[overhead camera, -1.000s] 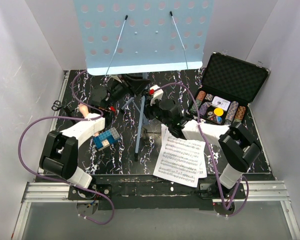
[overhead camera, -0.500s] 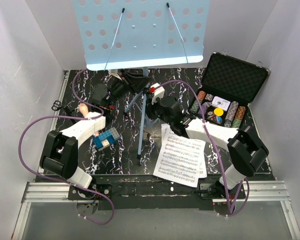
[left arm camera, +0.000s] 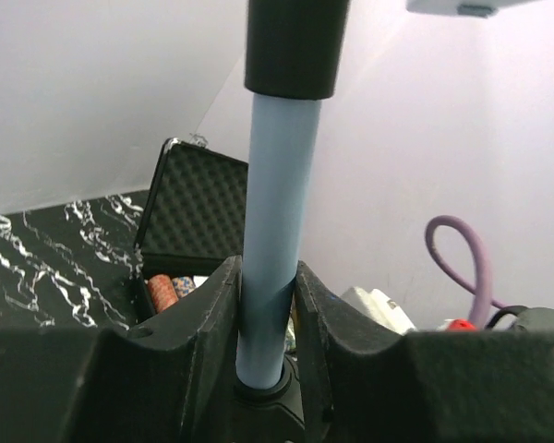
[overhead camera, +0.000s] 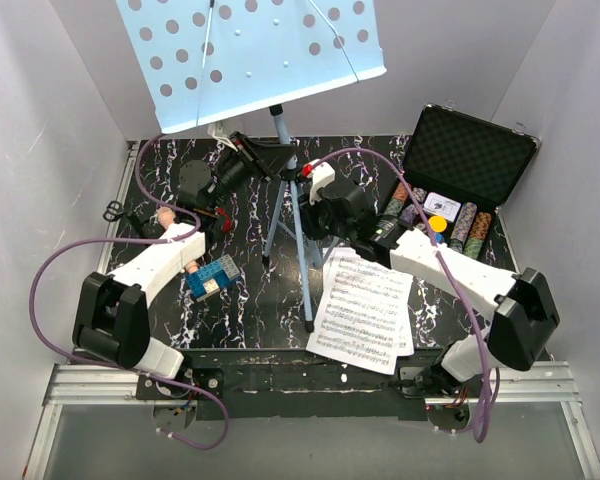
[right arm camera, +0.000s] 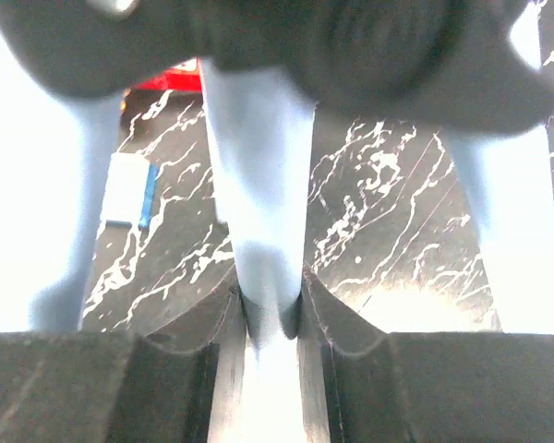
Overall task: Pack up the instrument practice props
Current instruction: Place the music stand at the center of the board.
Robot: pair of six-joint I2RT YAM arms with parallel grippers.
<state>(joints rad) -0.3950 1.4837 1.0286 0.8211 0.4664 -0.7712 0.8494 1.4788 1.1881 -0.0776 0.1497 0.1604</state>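
Light-blue music stand [overhead camera: 250, 50], just the one, is tilted, with its perforated desk up at the top of the frame and its three legs over the middle of the table [overhead camera: 250, 310]. So the left gripper [left arm camera: 268, 305] has its jaws pinching the stand's pole, and the right gripper [right arm camera: 272, 318] has its jaws pinching one leg. The sheet-music pages [overhead camera: 365, 320], at least two stacked, lie flat at lower right of centre. One open chip case [overhead camera: 470, 150] sits at upper right.
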